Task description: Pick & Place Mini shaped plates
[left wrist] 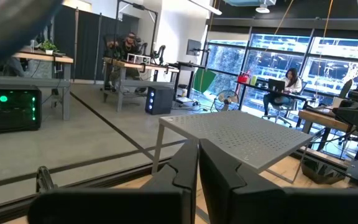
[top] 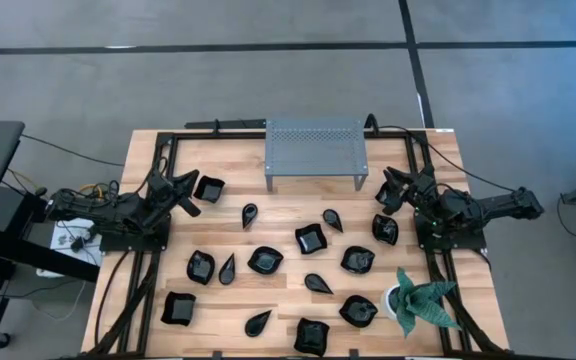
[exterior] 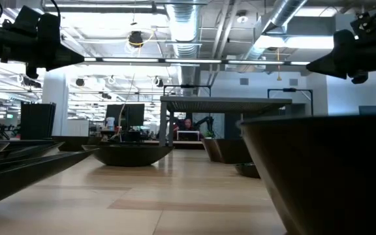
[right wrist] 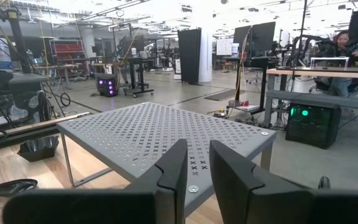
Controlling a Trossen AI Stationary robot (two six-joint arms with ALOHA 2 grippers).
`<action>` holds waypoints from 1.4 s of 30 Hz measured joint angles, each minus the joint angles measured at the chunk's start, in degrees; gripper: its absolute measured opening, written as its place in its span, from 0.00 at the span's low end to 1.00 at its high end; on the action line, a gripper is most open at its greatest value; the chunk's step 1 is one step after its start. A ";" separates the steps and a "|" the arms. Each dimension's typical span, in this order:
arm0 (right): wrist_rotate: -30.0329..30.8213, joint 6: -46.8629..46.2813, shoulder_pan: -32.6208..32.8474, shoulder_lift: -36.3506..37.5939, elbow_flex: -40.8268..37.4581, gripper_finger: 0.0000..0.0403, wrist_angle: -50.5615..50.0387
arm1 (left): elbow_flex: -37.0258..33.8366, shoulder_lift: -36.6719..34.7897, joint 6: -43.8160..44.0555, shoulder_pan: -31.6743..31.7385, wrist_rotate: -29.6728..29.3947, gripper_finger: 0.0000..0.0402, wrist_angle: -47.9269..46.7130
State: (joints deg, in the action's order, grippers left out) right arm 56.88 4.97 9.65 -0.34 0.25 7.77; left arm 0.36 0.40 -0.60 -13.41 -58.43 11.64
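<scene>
Several small glossy black dishes lie flat on the wooden table [top: 288, 205]. Among them are a square one [top: 208, 187], a teardrop [top: 250, 213] and a wavy round [top: 265, 260]. My left gripper [top: 190, 193] hovers shut and empty at the left, beside the square dish; its fingers show closed in the left wrist view [left wrist: 197, 171]. My right gripper [top: 386, 190] hovers at the right, above and just beyond a dish [top: 385, 229]. It is empty, with a narrow gap between its fingers [right wrist: 197, 168]. Both grippers face the grey shelf [top: 315, 150].
The grey perforated metal shelf [right wrist: 166, 134] stands at the table's far middle. A green spiky plant [top: 423, 300] in a pot stands at the near right. Black frame rails [top: 158, 160] run along the table's left and right sides. People sit at desks in the room behind.
</scene>
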 joint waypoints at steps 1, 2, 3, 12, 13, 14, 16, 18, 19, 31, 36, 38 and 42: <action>0.00 0.00 0.00 0.00 0.02 0.16 -0.02 | -0.02 0.02 0.00 0.00 0.00 0.04 0.02; 0.00 0.00 0.00 -0.02 0.02 0.16 0.00 | 0.00 0.02 0.00 0.00 0.00 0.04 0.01; 0.00 0.00 0.00 -0.02 0.02 0.16 0.00 | -0.02 0.01 0.00 0.00 0.00 0.04 0.02; 0.00 0.00 0.02 -0.02 0.00 0.16 -0.01 | 0.00 0.02 0.00 0.00 0.00 0.04 0.01; -0.02 0.00 0.00 -0.02 0.02 0.16 -0.02 | -0.01 0.02 0.00 0.01 0.00 0.04 0.01; -0.02 0.00 0.00 -0.02 0.00 0.16 -0.02 | -0.02 0.02 0.00 0.00 0.00 0.04 0.00; -0.01 0.00 0.01 0.00 0.01 0.16 -0.01 | 0.00 0.02 0.00 0.00 0.00 0.04 0.00; -0.02 0.00 0.02 0.00 0.01 0.16 0.00 | 0.00 0.00 0.00 0.00 0.00 0.04 0.00; -0.02 0.00 0.02 -0.02 0.01 0.16 -0.02 | 0.00 0.02 0.00 0.01 0.00 0.04 0.01; -0.01 3.61 0.00 0.00 0.01 0.16 0.01 | 0.00 0.01 0.00 0.01 0.00 0.04 0.02; -0.30 -7.04 0.07 0.02 0.02 0.16 2.79 | 0.00 0.02 0.00 0.02 0.00 0.04 0.03; -0.33 -9.57 0.03 0.02 0.02 0.16 3.66 | -0.02 0.01 -0.70 0.00 -0.06 0.04 0.84; 0.40 -4.22 -0.16 0.02 0.01 0.16 3.89 | 0.00 0.00 -4.78 0.00 -0.55 0.04 1.53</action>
State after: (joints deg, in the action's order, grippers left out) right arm 57.28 0.75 9.49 -0.32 0.27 11.66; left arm 0.36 0.40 -5.38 -13.41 -58.98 13.17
